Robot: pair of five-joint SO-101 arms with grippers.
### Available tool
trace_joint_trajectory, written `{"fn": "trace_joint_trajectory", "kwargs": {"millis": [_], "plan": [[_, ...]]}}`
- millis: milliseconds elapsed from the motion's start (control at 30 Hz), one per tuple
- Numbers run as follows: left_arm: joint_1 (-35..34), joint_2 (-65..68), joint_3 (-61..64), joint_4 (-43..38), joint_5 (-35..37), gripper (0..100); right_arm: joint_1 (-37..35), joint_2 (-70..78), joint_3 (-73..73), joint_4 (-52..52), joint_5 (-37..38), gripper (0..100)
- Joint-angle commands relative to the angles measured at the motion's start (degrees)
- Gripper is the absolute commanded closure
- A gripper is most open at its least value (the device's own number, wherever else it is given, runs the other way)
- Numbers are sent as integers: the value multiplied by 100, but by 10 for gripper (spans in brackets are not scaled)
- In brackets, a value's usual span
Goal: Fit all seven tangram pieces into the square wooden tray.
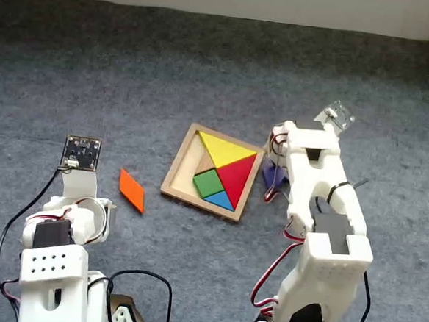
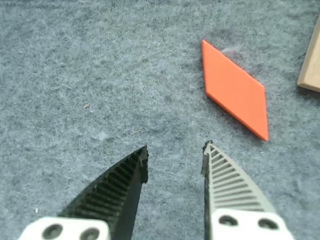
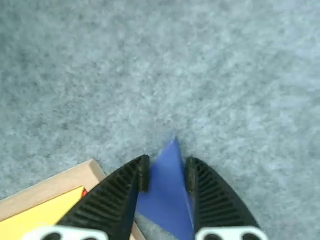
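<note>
Beside the wooden tray (image 1: 179,166), our right gripper (image 3: 167,165) pinches a flat blue triangle (image 3: 165,200). Our left gripper (image 2: 176,147) hangs half open over fuzzy carpet (image 2: 75,75), near an orange rhomboid (image 2: 234,89).

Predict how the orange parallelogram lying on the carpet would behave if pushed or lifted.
The orange parallelogram is probably stiff: its edges look straight. Lying flat, it should not roll or tip. The fuzzy carpet would likely resist pushing.
</note>
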Motion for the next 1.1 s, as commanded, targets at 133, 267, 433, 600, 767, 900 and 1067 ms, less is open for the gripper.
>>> {"fn": "trace_joint_trajectory", "kwargs": {"millis": [133,267,433,600,767,900,1067], "plan": [[-57,-75,-22,-88,18,816,4,-189,-884,1042,105,915],[-57,-75,-22,-88,18,816,4,-189,-1033,1138,809,913],[-57,-75,-22,-88,18,815,-75,-207,-1033,1174,985,883],[-57,-75,-22,-88,18,815,-374,-180,-980,1182,976,774],[-57,-75,-22,-88,18,815,-760,-171,-769,1174,985,769],[-57,-75,-22,-88,18,815,-919,-75,-629,1138,985,768],[-57,-75,-22,-88,18,815,-840,532,-637,1182,985,768]]}}
